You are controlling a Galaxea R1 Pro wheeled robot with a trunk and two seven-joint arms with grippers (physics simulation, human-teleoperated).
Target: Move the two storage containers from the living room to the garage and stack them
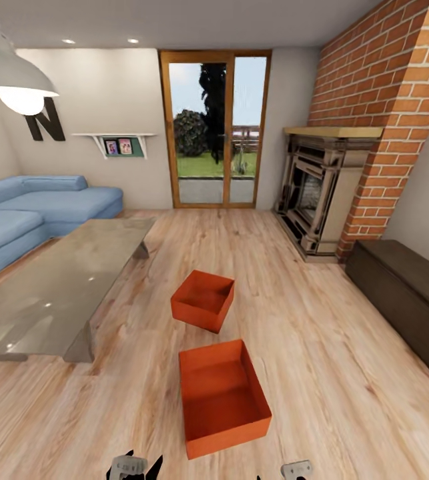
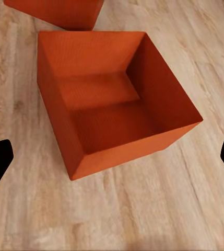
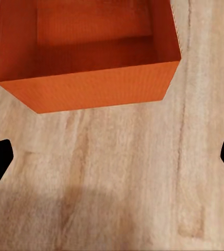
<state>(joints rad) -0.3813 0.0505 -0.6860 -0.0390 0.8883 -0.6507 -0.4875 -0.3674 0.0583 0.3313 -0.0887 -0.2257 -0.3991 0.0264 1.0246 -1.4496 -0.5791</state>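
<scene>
Two orange-red open-top storage containers stand on the living room's light wood plank floor [image 1: 321,373]. The nearer container [image 1: 224,397] is just ahead of me, and the farther container [image 1: 203,300] sits behind it, turned at an angle. Both are empty. My left gripper [image 2: 112,159] is open and hovers above the nearer container's [image 2: 117,104] near corner, with the other container's [image 2: 59,10] edge beyond. My right gripper [image 3: 112,159] is open over bare floor, short of the nearer container's [image 3: 85,52] front wall. Both grippers' tops peek in at the head view's lower edge, left [image 1: 129,467] and right [image 1: 296,470].
A low glass coffee table [image 1: 54,287] stands left of the containers, with a blue sofa [image 1: 27,213] behind it. At the right are a red-brick fireplace [image 1: 321,193] and a dark bench [image 1: 407,293]. A glass door [image 1: 214,130] is at the far wall.
</scene>
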